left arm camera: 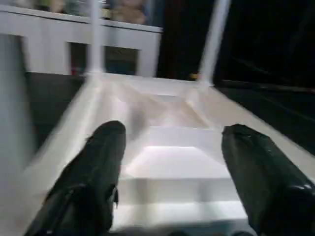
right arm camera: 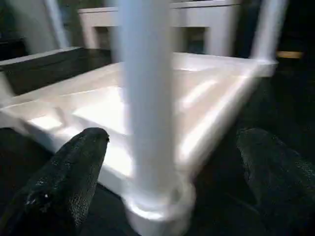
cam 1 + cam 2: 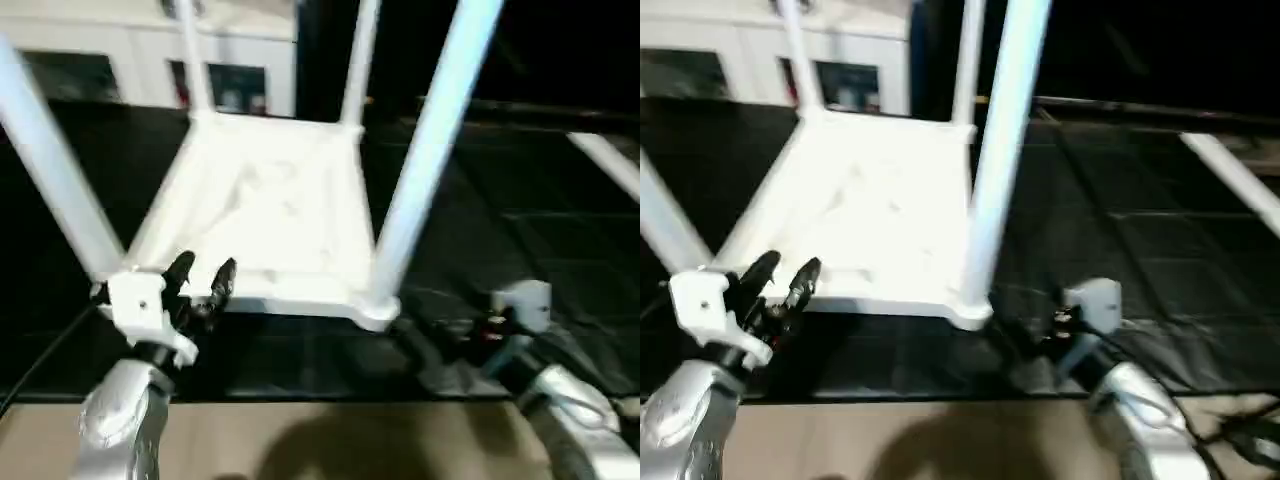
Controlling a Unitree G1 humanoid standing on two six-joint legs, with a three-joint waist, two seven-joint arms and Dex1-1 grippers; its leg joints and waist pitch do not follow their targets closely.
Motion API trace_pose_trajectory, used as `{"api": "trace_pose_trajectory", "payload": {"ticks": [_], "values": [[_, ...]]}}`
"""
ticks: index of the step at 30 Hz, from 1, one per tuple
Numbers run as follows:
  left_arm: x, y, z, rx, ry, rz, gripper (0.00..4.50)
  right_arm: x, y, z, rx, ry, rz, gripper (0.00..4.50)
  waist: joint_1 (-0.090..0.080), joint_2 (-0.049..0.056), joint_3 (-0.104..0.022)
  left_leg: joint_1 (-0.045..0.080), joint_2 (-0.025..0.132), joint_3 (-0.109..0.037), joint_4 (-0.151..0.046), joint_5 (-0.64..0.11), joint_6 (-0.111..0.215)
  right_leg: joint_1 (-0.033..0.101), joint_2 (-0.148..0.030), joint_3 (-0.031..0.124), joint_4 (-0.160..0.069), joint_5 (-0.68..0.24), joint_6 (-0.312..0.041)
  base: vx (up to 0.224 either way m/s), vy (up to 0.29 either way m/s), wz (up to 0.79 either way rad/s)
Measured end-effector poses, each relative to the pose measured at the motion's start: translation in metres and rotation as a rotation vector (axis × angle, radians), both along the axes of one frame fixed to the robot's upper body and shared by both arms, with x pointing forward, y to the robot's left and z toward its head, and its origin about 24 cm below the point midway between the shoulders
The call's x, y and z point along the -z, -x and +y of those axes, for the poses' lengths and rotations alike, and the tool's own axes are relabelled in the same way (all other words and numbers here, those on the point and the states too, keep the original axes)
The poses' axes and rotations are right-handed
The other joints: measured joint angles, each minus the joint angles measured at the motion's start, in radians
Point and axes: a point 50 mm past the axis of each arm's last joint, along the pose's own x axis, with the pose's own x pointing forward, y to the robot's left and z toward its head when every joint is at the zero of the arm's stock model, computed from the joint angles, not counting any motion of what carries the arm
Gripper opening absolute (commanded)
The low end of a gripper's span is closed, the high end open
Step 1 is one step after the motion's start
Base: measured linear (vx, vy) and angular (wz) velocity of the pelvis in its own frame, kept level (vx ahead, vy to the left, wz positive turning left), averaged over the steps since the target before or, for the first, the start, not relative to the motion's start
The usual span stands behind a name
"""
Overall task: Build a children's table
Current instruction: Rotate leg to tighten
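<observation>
The table (image 3: 270, 215) lies upside down on the dark floor (image 3: 530, 230), four legs up, just ahead of both wide-open, empty jaws, its near right leg (image 2: 147, 98) upright and nearest the right gripper (image 2: 167, 196).

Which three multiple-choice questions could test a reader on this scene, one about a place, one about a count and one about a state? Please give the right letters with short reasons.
1. Where does the table top lie?
A. on the dark floor, underside up
B. on a shelf
C. in a person's hands

2. How many legs stand in the table top's corner sockets?
A. one
B. two
C. four

3. How is the left gripper?
A. shut on a leg
B. open, holding nothing
C. shut on a screw

Answers:
1 A: the top rests on the dark floor with its legs pointing up.
2 C: the head views show a leg at each corner.
3 B: the left wrist view shows its fingers apart over the top.
</observation>
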Motion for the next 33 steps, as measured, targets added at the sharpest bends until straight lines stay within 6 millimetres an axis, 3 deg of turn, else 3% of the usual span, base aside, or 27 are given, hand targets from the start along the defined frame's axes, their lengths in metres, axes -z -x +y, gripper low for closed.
{"api": "trace_pose_trajectory", "payload": {"ticks": [1, 4, 7, 13, 18, 24, 33], "values": [[0.002, 0.003, 0.003, -0.015, 0.001, 0.007, 3.81, 0.000, 0.002, 0.002, -0.033, -0.011, 0.008, 4.50, -0.004, -0.005, 0.001, -0.001, 0.004, 0.012, 0.001, 0.000, -0.001, 0.003, 0.000, 0.008, -0.003, 0.003, -0.006, 0.005, 0.082, 0.23], [0.005, 0.012, 0.007, -0.037, 0.008, -0.003, 4.03, 0.000, 0.006, -0.002, -0.074, -0.016, 0.021, 4.50, -0.020, -0.014, -0.001, -0.001, 0.004, 0.031, 0.001, -0.004, 0.000, 0.008, 0.003, 0.029, -0.012, 0.001, -0.001, -0.002, 0.070, 0.14], [0.003, 0.019, 0.008, -0.019, 0.019, -0.039, 4.39, 0.000, 0.008, -0.002, -0.129, -0.024, 0.026, 4.50, -0.033, -0.023, -0.002, -0.002, 0.002, 0.032, 0.000, -0.005, 0.002, 0.011, 0.002, 0.032, -0.017, 0.000, 0.008, 0.000, 0.000, 0.00], [0.003, 0.030, 0.020, 0.015, 0.035, -0.044, 4.47, 0.001, 0.011, -0.004, -0.197, -0.023, 0.058, 4.50, -0.051, -0.039, -0.004, -0.006, 0.002, 0.029, -0.006, -0.005, 0.001, 0.007, 0.003, 0.031, -0.016, 0.001, 0.025, 0.000, 0.000, 0.00], [0.000, 0.038, 0.036, -0.075, -0.005, -0.080, 4.47, 0.004, 0.011, -0.013, -0.218, 0.022, 0.092, 4.50, -0.052, -0.038, -0.004, -0.006, 0.002, 0.029, -0.011, -0.004, 0.000, 0.005, 0.003, 0.029, -0.016, 0.002, 0.025, 0.000, 0.000, 0.00], [0.002, 0.043, 0.051, -0.275, -0.039, -0.116, 4.47, 0.006, 0.017, -0.011, -0.381, 0.013, 0.136, 4.50, -0.050, -0.033, -0.007, -0.007, 0.002, 0.028, -0.013, -0.004, -0.001, 0.005, 0.003, 0.029, -0.016, 0.002, 0.027, 0.000, 0.000, 0.00], [0.005, 0.014, 0.063, -0.241, -0.146, -0.030, 4.47, 0.001, -0.027, 0.008, -0.254, -0.045, 0.027, 4.50, -0.055, -0.030, -0.005, -0.007, 0.005, 0.029, -0.018, 0.000, -0.008, 0.001, 0.005, 0.028, -0.013, 0.003, 0.025, 0.000, 0.000, 0.00]]}}
